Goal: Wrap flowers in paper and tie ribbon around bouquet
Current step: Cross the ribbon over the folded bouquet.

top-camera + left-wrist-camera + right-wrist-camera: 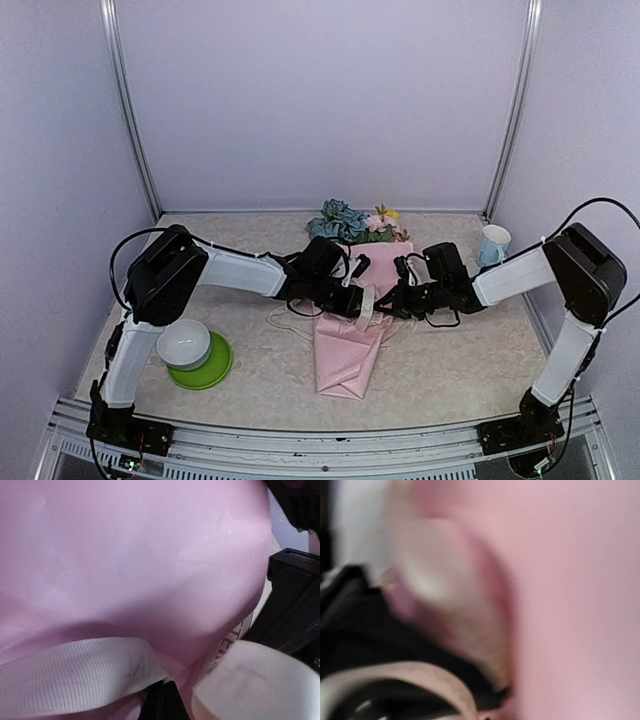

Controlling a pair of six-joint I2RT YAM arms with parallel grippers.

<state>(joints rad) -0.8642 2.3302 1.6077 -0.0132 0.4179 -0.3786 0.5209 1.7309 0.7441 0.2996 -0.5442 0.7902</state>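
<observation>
Enclosing flowers (336, 219): pink paper (346, 360).

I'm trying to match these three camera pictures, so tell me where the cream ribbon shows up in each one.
Top external: the ribbon crosses the middle of the pink paper, near the picture's centre.
Left wrist: a lettered band along the bottom, under the paper.
Right wrist: blurred; a pale band at lower left is probably it.
Shared landmark: the pink paper, seen in all three.
</observation>
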